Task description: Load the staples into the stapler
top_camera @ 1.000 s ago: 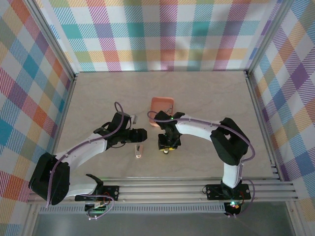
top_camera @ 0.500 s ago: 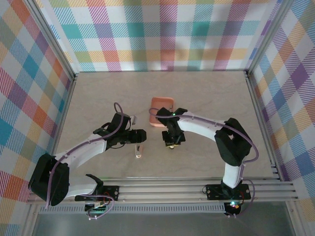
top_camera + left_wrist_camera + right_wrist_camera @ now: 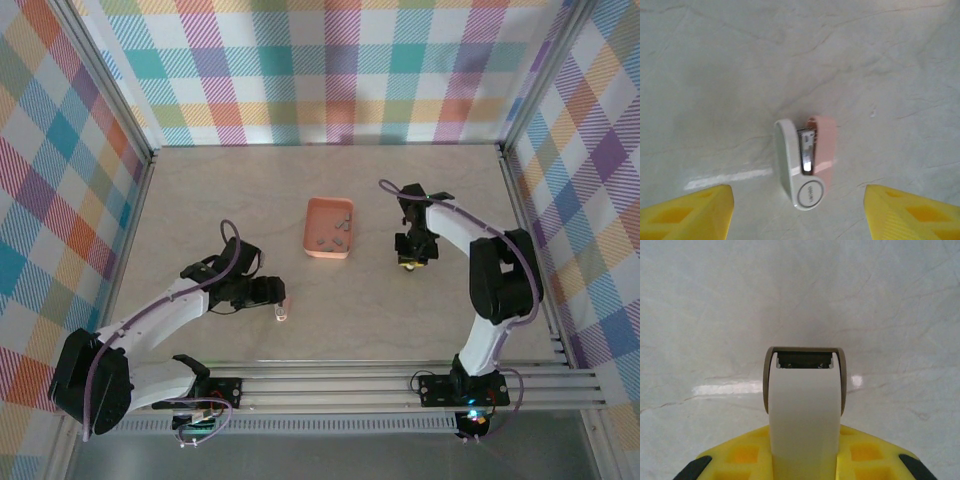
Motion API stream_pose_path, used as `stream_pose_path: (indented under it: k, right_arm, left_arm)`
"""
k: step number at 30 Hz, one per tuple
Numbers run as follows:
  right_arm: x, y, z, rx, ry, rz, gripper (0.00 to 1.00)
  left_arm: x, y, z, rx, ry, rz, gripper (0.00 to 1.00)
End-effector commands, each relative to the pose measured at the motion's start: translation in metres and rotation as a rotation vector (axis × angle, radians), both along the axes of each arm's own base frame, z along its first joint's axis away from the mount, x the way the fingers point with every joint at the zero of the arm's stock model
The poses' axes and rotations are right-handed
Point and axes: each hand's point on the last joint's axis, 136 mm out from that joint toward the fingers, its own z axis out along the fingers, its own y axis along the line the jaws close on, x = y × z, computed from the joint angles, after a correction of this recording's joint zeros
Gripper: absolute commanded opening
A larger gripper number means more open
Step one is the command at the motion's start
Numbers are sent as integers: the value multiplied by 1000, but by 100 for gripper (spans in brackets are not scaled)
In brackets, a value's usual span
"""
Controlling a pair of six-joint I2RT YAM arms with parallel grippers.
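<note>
left tool [image 3: 275, 295] open, astride stapler [image 3: 807, 160], not touching | right tool [image 3: 408, 260] clamped on white piece [image 3: 804, 405]

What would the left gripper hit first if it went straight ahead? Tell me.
The stapler. In the wrist view it lies open, straight ahead of the left gripper and centred between the spread fingers. Nothing else shows in that line, though the gap between them is hard to judge.

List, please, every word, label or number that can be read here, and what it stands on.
Pale pink and white mini stapler, round white end: an embossed mark, too blurred to read.
Narrow white piece in the right gripper: no text.
Nothing else bears lettering.
</note>
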Motion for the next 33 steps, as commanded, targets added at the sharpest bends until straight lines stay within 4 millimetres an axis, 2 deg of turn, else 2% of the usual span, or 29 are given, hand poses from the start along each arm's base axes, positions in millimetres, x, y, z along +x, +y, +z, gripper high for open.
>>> stream_pose_path:
  k: [1, 7, 9, 11, 14, 17, 21, 25, 29, 33]
  right_arm:
    - [3, 3, -14, 28, 21, 74, 22]
    - [5, 6, -28, 43, 44, 113, 25]
    - [5, 5, -27, 39, 42, 118, 29]
    - [6, 3, -17, 29, 21, 118, 39]
    - [9, 2, 9, 32, -45, 117, 45]
    - [11, 5, 42, 71, -133, 105, 46]
    - [7, 19, 71, 180, -220, 87, 47]
    - [-2, 34, 83, 283, -260, 67, 47]
    - [-9, 45, 85, 337, -272, 72, 46]
    - [-12, 51, 87, 360, -283, 78, 46]
  left_arm:
    - [-10, 7, -2, 54, 47, 19, 70]
    - [-16, 3, -11, 123, 75, -18, 70]
    - [-17, 2, -15, 144, 91, -30, 70]
    - [-19, 2, -18, 171, 103, -39, 70]
    - [-18, 0, -19, 200, 104, -55, 70]
    - [-17, -7, -23, 205, 117, -70, 69]
    - [-16, -15, -32, 228, 142, -97, 69]
    - [-9, -25, -38, 245, 148, -124, 67]
    - [-2, -38, -43, 264, 154, -164, 63]
    - [0, -41, -51, 313, 173, -199, 58]
